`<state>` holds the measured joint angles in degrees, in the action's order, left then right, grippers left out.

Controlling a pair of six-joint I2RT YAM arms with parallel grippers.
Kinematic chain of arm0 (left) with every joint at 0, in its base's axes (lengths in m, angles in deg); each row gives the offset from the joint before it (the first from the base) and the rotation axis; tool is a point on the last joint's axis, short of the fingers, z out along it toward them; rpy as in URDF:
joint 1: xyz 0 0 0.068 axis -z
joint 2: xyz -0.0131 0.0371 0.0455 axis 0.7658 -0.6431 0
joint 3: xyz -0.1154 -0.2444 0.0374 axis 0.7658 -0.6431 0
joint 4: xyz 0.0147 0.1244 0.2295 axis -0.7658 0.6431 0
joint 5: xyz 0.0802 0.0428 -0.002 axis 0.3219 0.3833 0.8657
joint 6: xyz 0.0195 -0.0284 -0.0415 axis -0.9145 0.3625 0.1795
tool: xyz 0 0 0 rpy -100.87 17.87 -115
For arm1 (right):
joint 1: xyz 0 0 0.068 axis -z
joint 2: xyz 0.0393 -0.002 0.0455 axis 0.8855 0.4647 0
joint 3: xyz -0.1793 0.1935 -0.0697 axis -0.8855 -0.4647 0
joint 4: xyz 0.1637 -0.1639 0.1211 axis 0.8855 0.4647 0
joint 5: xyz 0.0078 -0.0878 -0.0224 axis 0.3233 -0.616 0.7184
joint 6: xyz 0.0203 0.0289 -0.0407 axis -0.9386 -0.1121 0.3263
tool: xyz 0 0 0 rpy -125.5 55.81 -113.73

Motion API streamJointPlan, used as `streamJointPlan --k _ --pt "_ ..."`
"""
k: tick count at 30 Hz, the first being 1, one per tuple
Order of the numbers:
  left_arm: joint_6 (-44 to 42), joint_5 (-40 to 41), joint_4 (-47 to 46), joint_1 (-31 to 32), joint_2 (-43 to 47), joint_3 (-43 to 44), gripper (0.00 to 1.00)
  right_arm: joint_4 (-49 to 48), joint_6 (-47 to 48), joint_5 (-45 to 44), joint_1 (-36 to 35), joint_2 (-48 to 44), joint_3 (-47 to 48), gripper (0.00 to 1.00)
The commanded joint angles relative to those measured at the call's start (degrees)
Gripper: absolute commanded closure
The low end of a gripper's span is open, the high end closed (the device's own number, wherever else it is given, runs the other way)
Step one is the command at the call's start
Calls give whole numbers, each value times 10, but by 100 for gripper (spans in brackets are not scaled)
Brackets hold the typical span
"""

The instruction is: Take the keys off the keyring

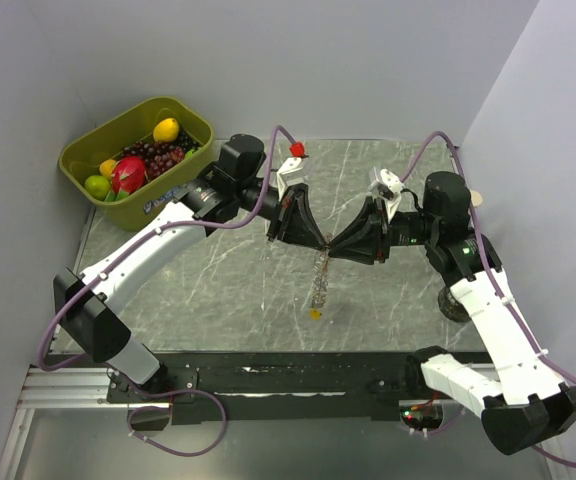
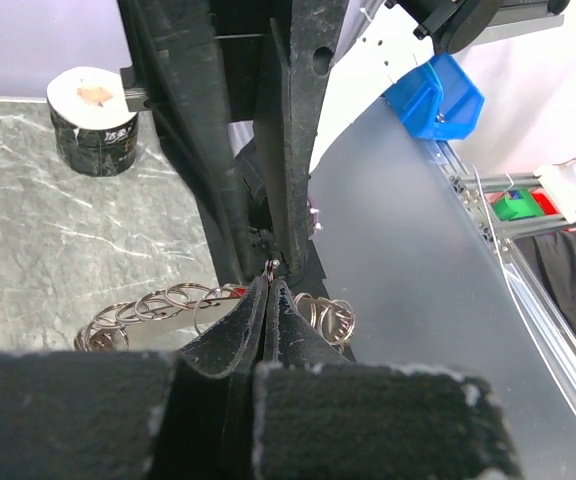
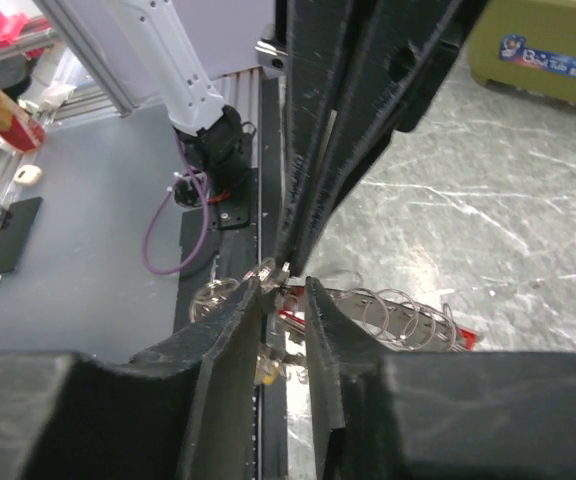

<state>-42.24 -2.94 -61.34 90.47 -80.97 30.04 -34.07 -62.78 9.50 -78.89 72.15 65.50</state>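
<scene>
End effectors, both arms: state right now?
left end effector: closed, pinching the keyring.
right end effector: jaws slightly apart astride the keyring; whether it grips cannot be told.

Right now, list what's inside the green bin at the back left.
In the green bin: a lemon, dark grapes, a pink dragon fruit, a lime and a small yellow fruit. The left arm covers its near corner; anything under the fruit is hidden.

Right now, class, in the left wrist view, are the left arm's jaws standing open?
No: the left gripper has its jaws pressed together with no gap, pinching the keyring of linked metal rings.
</scene>
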Motion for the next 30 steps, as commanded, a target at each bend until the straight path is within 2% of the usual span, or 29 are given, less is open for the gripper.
streamJointPlan --k 1,2,6,14,15,16,22,28,30 --pt "3 -12 -26 3 2 7 99 -25 -10 23 1 -5 -3 74" --pt "5 -11 -27 3 1 8 99 -23 -8 22 1 -5 -3 82" --pt "6 -8 -28 4 2 9 99 -20 -5 22 1 -5 -4 99" --pt "4 4 -20 3 0 17 99 -3 4 24 0 -1 -1 100" --pt "-1 6 -15 3 1 19 97 2 6 20 1 0 1 100" --pt "-6 10 -11 4 1 21 89 7 9 20 0 -1 4 100" --pt "-38 50 8 4 9 22 73 54 38 -9 -3 -4 12 100" --pt "-76 90 38 9 5 32 72 99 72 -43 -8 -1 26 100" --pt "-99 127 57 22 6 36 72 103 74 -62 -10 3 30 100"
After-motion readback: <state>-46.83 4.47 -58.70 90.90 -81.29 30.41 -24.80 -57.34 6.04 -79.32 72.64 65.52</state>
